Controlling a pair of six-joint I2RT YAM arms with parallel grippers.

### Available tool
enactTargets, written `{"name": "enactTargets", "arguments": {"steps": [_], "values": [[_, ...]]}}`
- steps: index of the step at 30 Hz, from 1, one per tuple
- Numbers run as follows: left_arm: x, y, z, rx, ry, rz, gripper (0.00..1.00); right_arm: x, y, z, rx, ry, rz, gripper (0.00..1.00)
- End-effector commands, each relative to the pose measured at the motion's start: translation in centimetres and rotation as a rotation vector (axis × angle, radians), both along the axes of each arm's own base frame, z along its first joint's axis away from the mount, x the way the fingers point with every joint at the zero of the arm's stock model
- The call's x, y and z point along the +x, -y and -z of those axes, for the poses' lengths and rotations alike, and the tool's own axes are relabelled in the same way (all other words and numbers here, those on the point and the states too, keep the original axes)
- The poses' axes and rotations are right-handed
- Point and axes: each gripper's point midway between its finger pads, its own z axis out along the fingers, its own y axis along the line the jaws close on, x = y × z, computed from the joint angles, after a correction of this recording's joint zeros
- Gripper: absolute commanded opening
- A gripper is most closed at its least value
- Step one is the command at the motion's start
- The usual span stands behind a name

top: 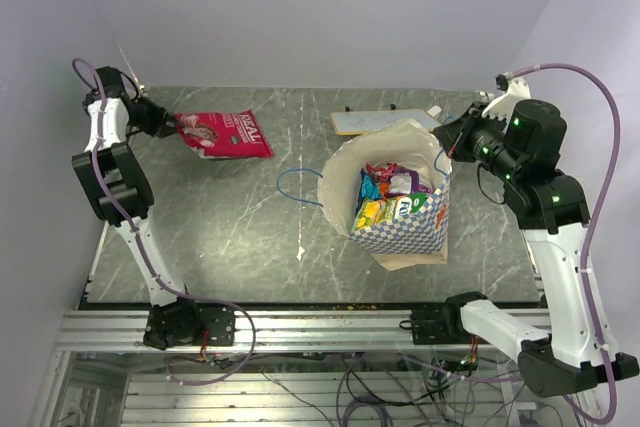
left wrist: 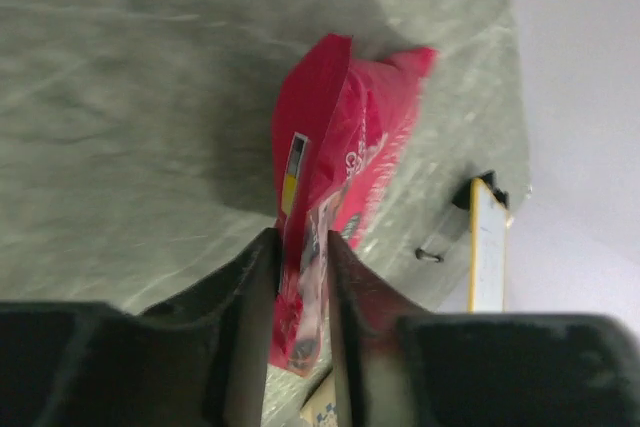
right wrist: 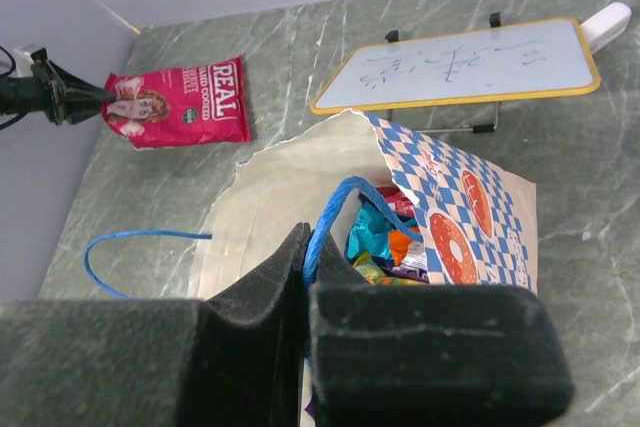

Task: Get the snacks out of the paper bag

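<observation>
My left gripper (left wrist: 303, 239) has its jaws a little apart astride the short edge of a glossy red-pink foil packet (left wrist: 350, 147); I cannot tell whether they pinch it. The packet is in the air at ten o'clock above the grey-green marbled table (top: 250, 237). My right gripper (right wrist: 307, 247) is closed tight on a thin blue cord handle (right wrist: 335, 202) of the blue-and-white checkered paper bag (right wrist: 450, 197), which stands open at three o'clock. Mixed foil snacks (top: 390, 197) fill it. A flat cream board (right wrist: 470, 62) sits at the bag's twelve o'clock.
</observation>
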Motion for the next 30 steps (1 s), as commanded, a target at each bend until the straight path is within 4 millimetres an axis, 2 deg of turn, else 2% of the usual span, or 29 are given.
{"name": "enactTargets", "arguments": {"steps": [1,3,5,7,9,10,12,16,20,25,28,30], "values": [[-3.9,-2.0,1.9,0.145,-0.137,0.059,0.46,0.0,-0.7,-0.6,0.001,0.015,-0.044,0.00],[-4.6,-2.5,0.2,0.205,-0.102,0.037,0.67,-0.2,-0.6,-0.3,-0.003,0.005,-0.043,0.00],[-4.9,-2.4,-2.5,0.235,-0.021,0.006,0.85,-0.6,-0.2,-0.2,-0.023,0.004,-0.035,0.00],[-5.5,-1.9,-5.3,0.244,0.036,-0.012,0.95,-0.8,0.4,-0.3,-0.059,0.008,-0.021,0.00],[-6.5,0.0,-8.5,0.231,0.115,0.008,0.97,-1.0,1.2,-0.3,-0.100,0.006,0.004,0.00],[-6.9,1.6,-8.8,0.210,0.127,0.038,0.97,-1.0,1.5,-0.2,-0.125,0.004,0.013,0.00],[-8.6,5.9,-11.0,0.176,0.195,0.130,0.98,-1.0,2.0,-0.1,-0.153,-0.002,0.028,0.00],[-12.0,14.6,-12.6,0.109,0.303,0.308,0.99,-1.0,2.3,-0.5,-0.146,0.010,0.049,0.00],[-17.0,21.5,-14.1,0.113,0.354,0.514,1.00,-0.9,1.7,-1.2,-0.089,0.031,0.046,0.00],[-23.2,25.9,-15.1,0.069,0.340,0.629,0.99,-1.0,1.4,-1.1,-0.036,0.033,0.053,0.00],[-25.9,26.8,-14.8,0.090,0.323,0.685,1.00,-1.2,1.1,-1.1,-0.005,0.040,0.049,0.00],[-27.0,26.6,-13.4,0.165,0.276,0.709,0.88,-1.2,1.1,-0.9,0.005,0.033,0.051,0.00]]}}
